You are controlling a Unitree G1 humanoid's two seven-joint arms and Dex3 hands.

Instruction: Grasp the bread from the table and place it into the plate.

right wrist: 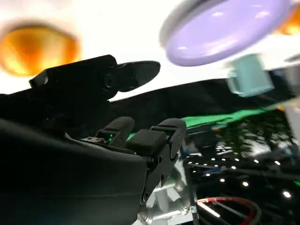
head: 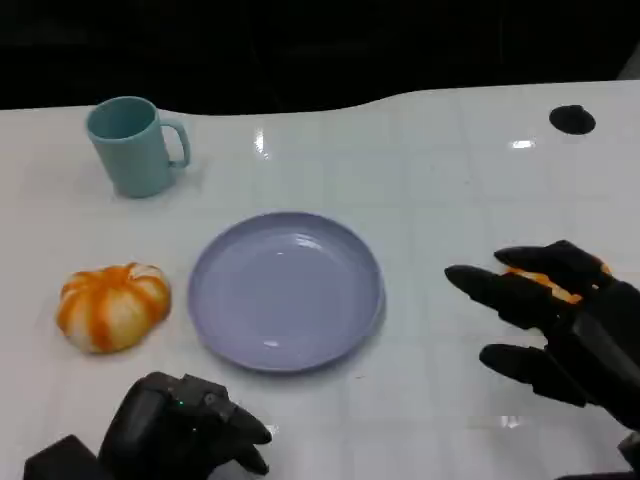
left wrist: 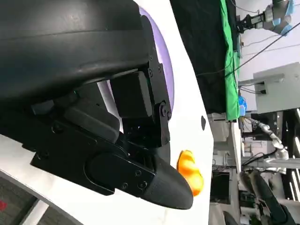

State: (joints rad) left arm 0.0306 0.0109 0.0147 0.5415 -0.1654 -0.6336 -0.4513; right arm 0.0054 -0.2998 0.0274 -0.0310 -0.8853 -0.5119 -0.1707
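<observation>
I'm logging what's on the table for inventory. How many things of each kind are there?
Cup: 1
Plate: 1
Orange-and-white bread roll: 1
Orange thing partly hidden under the right hand, kind unclear: 1
Total: 4

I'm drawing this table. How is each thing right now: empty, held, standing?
plate: empty, lying flat.
mug: upright, untouched.
striped bread: lying loose, untouched.
right hand: fingers spread, gripping nothing.
orange bread: lying under the right hand, not gripped.
left hand: fingers curled, holding nothing.
</observation>
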